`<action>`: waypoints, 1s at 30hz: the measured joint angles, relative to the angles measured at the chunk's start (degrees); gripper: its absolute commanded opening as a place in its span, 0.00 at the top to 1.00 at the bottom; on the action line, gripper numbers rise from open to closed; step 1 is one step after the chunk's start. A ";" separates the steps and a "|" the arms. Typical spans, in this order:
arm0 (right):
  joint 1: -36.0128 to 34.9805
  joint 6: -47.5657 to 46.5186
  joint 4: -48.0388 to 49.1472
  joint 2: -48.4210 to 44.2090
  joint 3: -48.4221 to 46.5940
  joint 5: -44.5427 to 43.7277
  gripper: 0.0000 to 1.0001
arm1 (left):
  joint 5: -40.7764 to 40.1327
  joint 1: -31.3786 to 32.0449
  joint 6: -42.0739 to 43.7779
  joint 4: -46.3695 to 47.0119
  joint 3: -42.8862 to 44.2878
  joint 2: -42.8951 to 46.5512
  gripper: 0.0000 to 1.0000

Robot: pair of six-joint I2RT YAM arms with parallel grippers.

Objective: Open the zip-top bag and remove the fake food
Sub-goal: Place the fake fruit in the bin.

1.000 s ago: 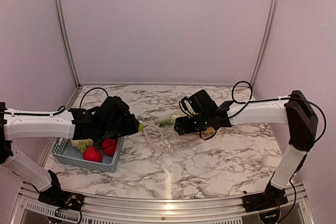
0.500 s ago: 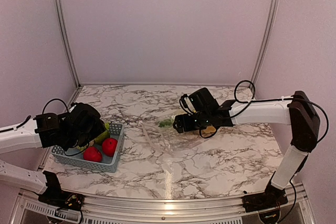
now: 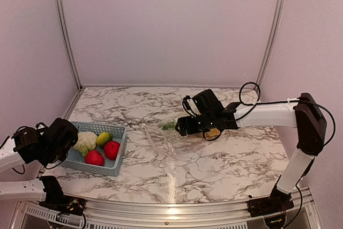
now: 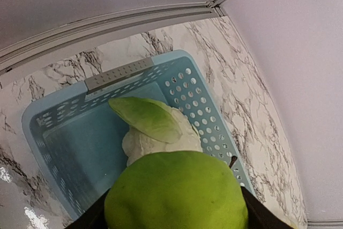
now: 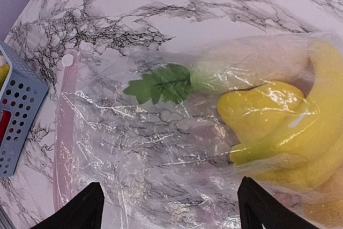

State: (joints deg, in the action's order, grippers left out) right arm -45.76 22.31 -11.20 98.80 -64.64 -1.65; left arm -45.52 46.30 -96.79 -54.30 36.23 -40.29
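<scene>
The zip-top bag (image 5: 134, 132) lies flat near the middle of the table (image 3: 214, 170), a bit toward the back edge. Some bananas (image 5: 273, 122) and a green leaf (image 5: 161, 84) sit inside it. The right gripper (image 5: 169, 197) hangs just above the bag — fingers spread wide, nothing in them. The left gripper (image 4: 172, 215) is up by the left edge, and it holds a green pear (image 4: 177, 186). Near it, the blue basket (image 3: 91, 169) by the front left corner has a cabbage (image 3: 84, 142), red apples (image 3: 112, 149) and a yellow-green fruit (image 3: 104, 139).

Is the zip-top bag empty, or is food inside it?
Not empty: yellow bananas and a green leaf show through the plastic of the zip-top bag.
</scene>
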 measured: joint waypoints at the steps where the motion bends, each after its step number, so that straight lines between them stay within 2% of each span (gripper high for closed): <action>1: 0.00 -0.02 0.02 0.00 0.00 0.07 0.16 | -0.61 -0.39 -1.11 -0.96 -0.17 -0.02 0.37; 9: 0.00 -0.02 0.07 0.00 0.00 0.26 0.16 | -3.28 -2.14 -6.97 -5.35 -1.51 -4.52 0.30; 11: 0.00 -0.02 0.07 0.00 0.00 0.28 0.16 | -3.50 -2.19 -7.78 -5.90 -1.81 -6.16 0.19; 19: 0.00 0.00 0.07 0.00 0.85 0.26 0.16 | -4.17 -2.45 -9.14 -6.43 -1.99 -7.63 0.01; 24: 0.00 0.00 0.07 -0.02 0.85 0.24 0.16 | -5.20 -2.49 -7.69 -6.62 -1.53 -7.15 0.01; 30: 0.00 0.00 0.07 -0.04 0.85 0.15 0.16 | -6.62 -2.49 -0.94 -6.05 2.45 -7.13 0.01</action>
State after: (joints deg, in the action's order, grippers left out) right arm -45.76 22.31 -11.14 98.76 -63.79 -1.50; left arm -52.14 43.81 -97.73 -60.36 38.68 -47.42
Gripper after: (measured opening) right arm 0.841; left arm 0.990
